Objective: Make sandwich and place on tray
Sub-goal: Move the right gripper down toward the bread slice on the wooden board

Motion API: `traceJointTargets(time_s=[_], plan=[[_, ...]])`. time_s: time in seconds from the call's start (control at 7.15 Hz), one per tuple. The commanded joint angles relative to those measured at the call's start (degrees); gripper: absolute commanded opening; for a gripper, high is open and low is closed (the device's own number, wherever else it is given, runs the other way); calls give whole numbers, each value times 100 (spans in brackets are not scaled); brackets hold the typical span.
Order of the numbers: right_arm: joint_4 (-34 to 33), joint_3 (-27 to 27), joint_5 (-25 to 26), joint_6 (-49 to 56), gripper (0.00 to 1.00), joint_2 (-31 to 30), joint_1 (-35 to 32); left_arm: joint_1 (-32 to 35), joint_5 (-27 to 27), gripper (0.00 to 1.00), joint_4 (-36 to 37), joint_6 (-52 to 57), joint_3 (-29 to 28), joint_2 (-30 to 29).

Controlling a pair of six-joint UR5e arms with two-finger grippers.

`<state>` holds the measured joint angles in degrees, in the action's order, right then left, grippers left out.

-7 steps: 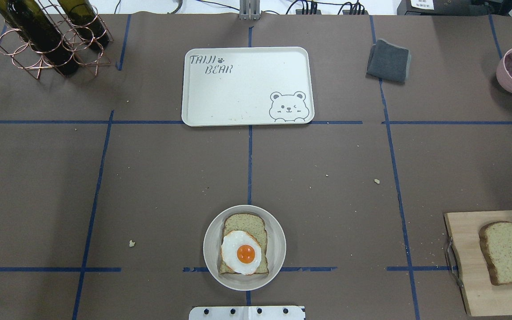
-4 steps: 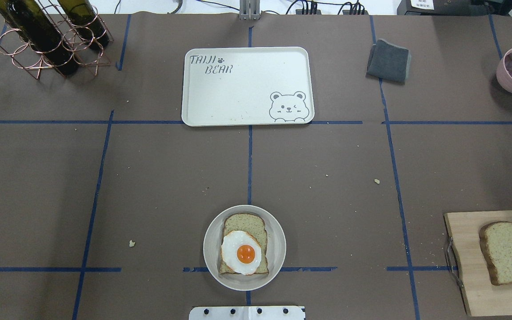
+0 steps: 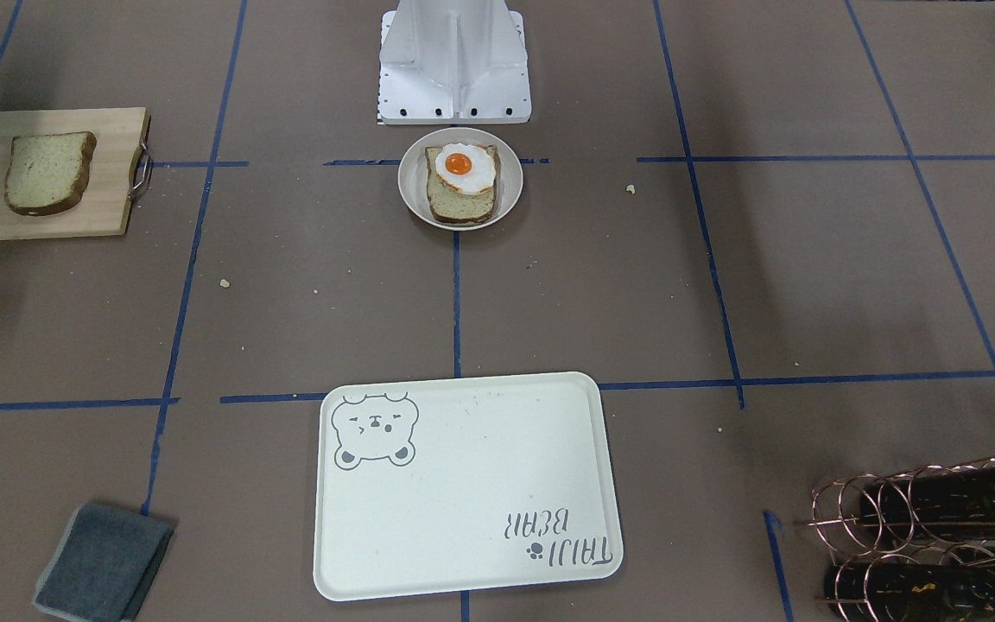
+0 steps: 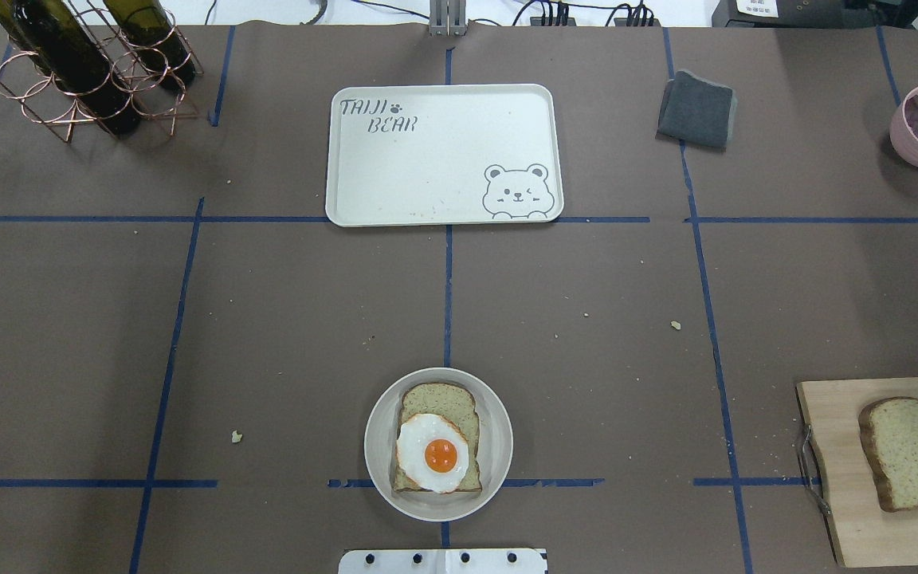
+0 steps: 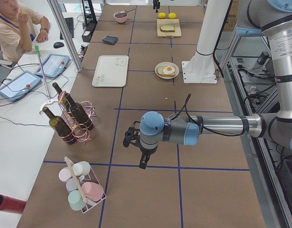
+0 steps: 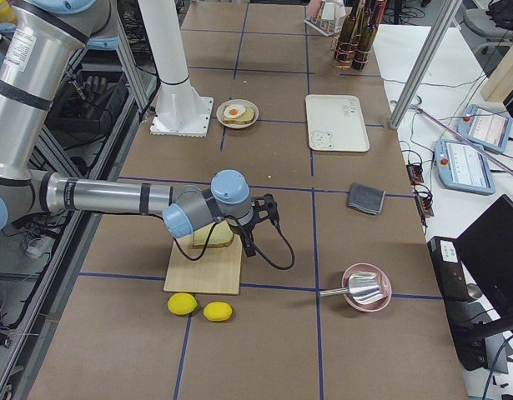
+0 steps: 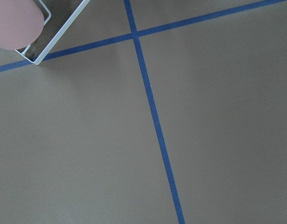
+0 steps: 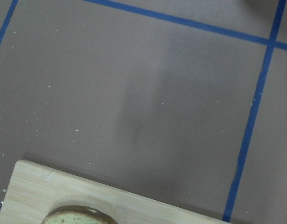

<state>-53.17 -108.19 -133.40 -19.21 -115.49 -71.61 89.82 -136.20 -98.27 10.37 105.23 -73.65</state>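
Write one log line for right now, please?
plate: bread plus egg | second slice: on cutting board | tray: no food yet | right gripper: by cutting board

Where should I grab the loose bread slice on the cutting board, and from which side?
Probably from straight above, pinching the bread slice across its two long crust edges: it lies flat on the cutting board, leaving no underside to reach.

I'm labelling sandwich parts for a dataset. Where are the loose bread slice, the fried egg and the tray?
loose bread slice (image 4: 913,453): overhead view, middle of its top face.
fried egg (image 4: 441,454): overhead view, on the yolk.
tray (image 4: 427,167): overhead view, bare middle.
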Motion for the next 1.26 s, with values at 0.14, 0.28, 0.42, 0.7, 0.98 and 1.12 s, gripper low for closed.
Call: traceJointTargets(time_s=[0.14,0.28,0.42,0.7,0.98,1.12], plan=[[3546,1399,367,-2800,88,-369,1023,0,-3,100,-43,0,-2,0],[3959,1484,428,-3225,83,-396,1243,0,-3,100,-43,0,-2,0],[3981,1485,437,-3247,79,-422,1402,0,-3,100,-43,0,-2,0],[4103,1485,708,-3239,76,-519,1945,0,-3,100,-43,0,-2,0],[4113,1485,921,-3239,67,-528,2334,0,-3,100,-43,0,-2,0],[4113,1485,991,-3230,66,-528,2466,0,-11,100,-43,0,-2,0]])
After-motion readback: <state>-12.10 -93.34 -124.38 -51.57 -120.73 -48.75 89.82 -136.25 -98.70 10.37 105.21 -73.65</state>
